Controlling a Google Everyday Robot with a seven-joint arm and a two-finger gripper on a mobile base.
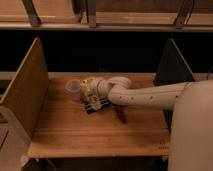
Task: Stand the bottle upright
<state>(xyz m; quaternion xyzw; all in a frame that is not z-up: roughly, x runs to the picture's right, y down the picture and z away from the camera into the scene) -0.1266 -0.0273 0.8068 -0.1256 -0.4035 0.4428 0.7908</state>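
The camera view shows the gripper [90,90] reaching in from the right over the wooden worktop [75,132], its tip well above it, near the translucent cup. The small cream-white cylinder right at the gripper's tip is part of the gripper, and the translucent cup [73,86] stands just left of it. Whether the bottle is lying, tilted or already partly raised cannot be told, because I cannot pick it out for certain. The jaws are shut.

As a judgement: a small plastic bottle is probably light, fairly stiff and smooth-skinned, so it could slip or roll under a glancing touch. The safest hold would be across the middle of the body, squarely on the label.
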